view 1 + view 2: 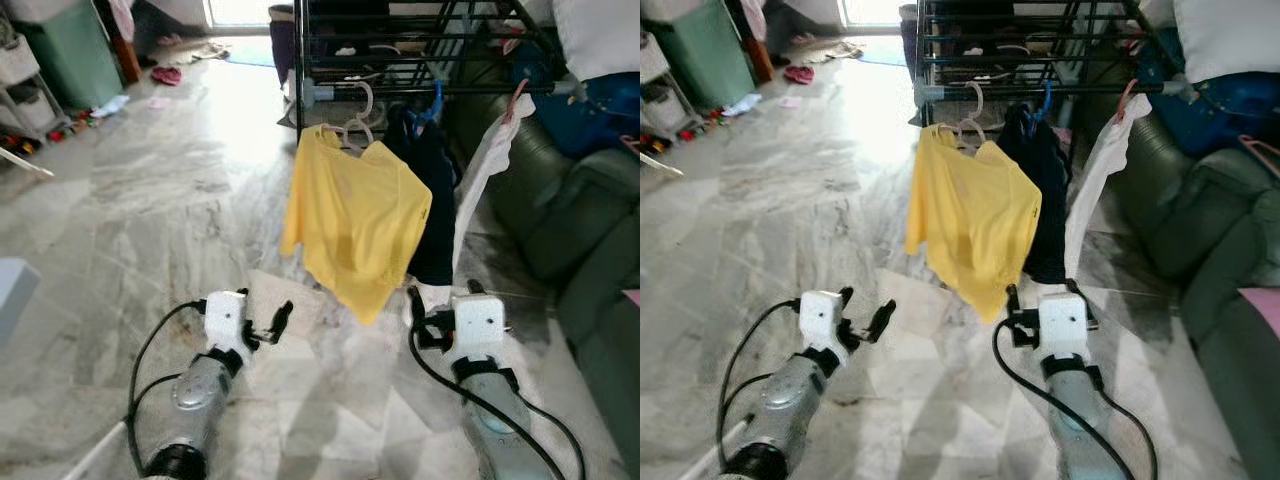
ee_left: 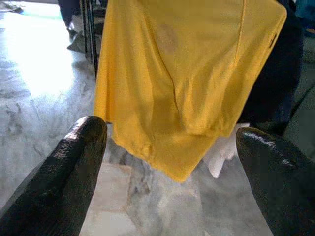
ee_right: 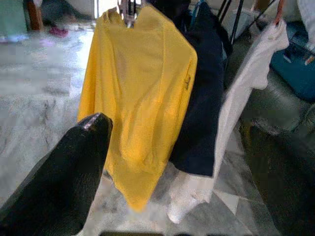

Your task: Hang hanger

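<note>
A yellow shirt (image 1: 355, 215) hangs on a white hanger (image 1: 355, 125) whose hook sits over the rail of a black drying rack (image 1: 420, 88). Beside it hang a dark navy garment (image 1: 432, 200) on a blue hanger and a white garment (image 1: 480, 170) on a pink hanger. My left gripper (image 1: 265, 320) is low, below and left of the shirt, open and holding nothing. My right gripper (image 1: 442, 300) is under the shirt's right hem, also open and holding nothing. In both wrist views the yellow shirt (image 2: 187, 73) (image 3: 138, 93) shows between the spread black fingertips (image 2: 74, 167) (image 3: 74, 167).
A dark green sofa (image 1: 580, 220) runs along the right, with a blue bag (image 1: 590, 110) on it. At the far left stand a green bin (image 1: 70, 50) and a shelf with small toys (image 1: 20, 100). Shoes and scraps lie on the marble floor (image 1: 150, 220).
</note>
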Tool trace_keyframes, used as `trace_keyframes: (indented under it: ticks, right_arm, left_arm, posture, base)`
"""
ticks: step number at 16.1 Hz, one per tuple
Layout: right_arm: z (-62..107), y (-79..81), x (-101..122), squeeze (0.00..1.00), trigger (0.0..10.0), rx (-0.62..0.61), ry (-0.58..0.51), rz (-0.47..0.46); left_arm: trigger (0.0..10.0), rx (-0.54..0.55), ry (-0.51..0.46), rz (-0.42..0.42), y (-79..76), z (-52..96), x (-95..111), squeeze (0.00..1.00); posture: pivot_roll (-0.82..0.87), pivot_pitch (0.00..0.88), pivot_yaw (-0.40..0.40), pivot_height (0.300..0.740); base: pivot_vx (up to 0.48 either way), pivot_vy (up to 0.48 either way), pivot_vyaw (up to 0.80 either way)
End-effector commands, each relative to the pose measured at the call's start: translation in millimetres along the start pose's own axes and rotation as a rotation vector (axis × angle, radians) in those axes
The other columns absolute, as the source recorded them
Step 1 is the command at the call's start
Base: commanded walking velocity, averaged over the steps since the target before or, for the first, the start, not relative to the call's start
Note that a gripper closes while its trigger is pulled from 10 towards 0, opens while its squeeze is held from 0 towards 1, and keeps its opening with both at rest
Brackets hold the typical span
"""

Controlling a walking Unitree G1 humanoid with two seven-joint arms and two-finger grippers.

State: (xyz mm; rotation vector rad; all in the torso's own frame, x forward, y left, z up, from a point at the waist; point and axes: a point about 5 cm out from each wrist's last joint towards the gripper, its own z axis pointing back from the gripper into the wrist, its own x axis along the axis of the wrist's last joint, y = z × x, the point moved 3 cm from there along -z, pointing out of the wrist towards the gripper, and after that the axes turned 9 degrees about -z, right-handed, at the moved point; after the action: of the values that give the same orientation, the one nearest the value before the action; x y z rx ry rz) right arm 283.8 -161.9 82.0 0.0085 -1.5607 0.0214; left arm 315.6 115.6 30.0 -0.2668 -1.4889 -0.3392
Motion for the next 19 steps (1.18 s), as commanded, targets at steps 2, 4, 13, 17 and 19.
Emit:
trace_keyframes:
  ticks: [2,4,13,17,19]
  right_arm:
    - [1.8,-3.1,-3,0.0,10.0,-0.019,0.01,-0.009]
    - [3.8,-5.6,-3,0.0,10.0,-0.024,0.008,-0.014]
    - [0.0,-7.4,-1,0.0,10.0,-0.058,0.0,-0.027]
    - [0.0,-7.4,-1,0.0,10.0,-0.058,0.0,-0.027]
    - [0.0,-7.4,-1,0.0,10.0,-0.058,0.0,-0.027]
  left_arm:
    - [10.0,0.042,0.009,-0.015,7.9,6.2,-4,0.0]
    - [10.0,0.096,-0.017,-0.024,20.7,4.7,4,0.0]
    - [10.0,0.117,-0.051,-0.047,26.1,1.2,14,0.0]
    - [10.0,0.117,-0.051,-0.047,26.1,1.2,14,0.0]
    - [10.0,0.117,-0.051,-0.047,26.1,1.2,14,0.0]
  posture:
    - [-0.2,0.086,0.002,0.74]
    - [-0.2,0.086,0.001,0.74]
    - [-0.19,0.086,0.012,0.74]
    - [-0.19,0.086,0.012,0.74]
    - [-0.19,0.086,0.012,0.74]
  base:
    - [0.0,0.0,0.0]
    - [0.0,0.0,0.0]
    - [0.0,0.0,0.0]
    - [0.0,0.0,0.0]
    - [0.0,0.0,0.0]
